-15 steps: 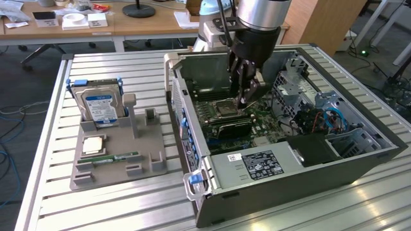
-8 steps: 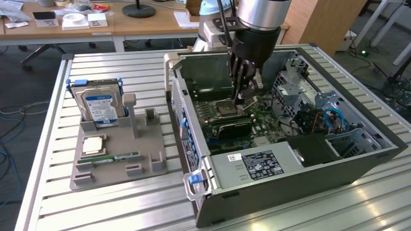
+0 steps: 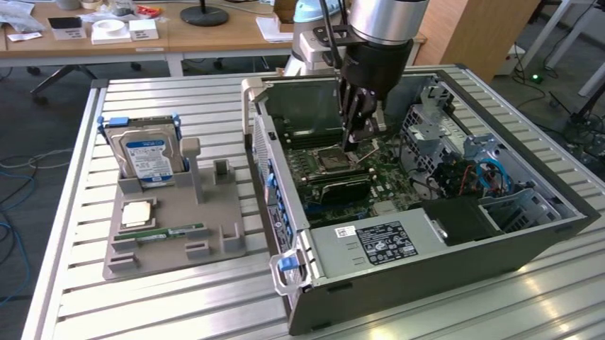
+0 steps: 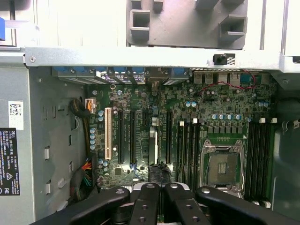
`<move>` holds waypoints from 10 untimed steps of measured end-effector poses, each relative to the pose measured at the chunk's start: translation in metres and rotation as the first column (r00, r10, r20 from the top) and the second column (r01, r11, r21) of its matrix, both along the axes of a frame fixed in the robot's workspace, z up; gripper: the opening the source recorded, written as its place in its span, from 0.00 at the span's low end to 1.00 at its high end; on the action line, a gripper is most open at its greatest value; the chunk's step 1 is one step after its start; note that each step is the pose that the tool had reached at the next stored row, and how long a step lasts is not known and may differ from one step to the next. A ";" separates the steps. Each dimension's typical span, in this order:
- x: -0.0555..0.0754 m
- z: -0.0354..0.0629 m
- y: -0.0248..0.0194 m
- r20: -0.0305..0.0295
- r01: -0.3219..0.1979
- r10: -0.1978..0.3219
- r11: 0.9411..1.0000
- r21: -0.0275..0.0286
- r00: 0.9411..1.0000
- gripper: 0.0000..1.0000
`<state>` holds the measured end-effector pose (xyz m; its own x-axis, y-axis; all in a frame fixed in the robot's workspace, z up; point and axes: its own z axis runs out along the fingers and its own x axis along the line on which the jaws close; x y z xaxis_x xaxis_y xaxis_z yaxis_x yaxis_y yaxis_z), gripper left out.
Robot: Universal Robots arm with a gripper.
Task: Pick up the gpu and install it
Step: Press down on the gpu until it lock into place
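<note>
My gripper reaches down into the open computer case and hangs just over the green motherboard. In the wrist view the gripper is shut, its black fingers pressed together over the row of black expansion slots. A thin pale strip stands edge-on between two slots right at the fingertips. I cannot tell whether it is the gpu. A small dark mass sits directly under the fingertips, and nothing shows clamped between them.
The empty CPU socket and RAM slots lie beside the expansion slots. On the table at the exterior view's left, a grey holder tray carries a blue-labelled hard drive, a CPU chip and a green RAM stick. Case walls surround the gripper.
</note>
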<state>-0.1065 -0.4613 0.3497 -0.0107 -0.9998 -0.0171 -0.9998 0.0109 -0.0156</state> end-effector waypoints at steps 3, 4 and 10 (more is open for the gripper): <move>0.000 0.0000 0.0000 0.000 0.000 0.000 1.000 0.000 1.000 0.11; 0.000 0.0000 0.0000 0.000 0.000 0.000 1.000 0.000 1.000 0.11; 0.000 -0.0070 0.0000 0.001 0.000 0.000 1.000 0.000 1.000 0.11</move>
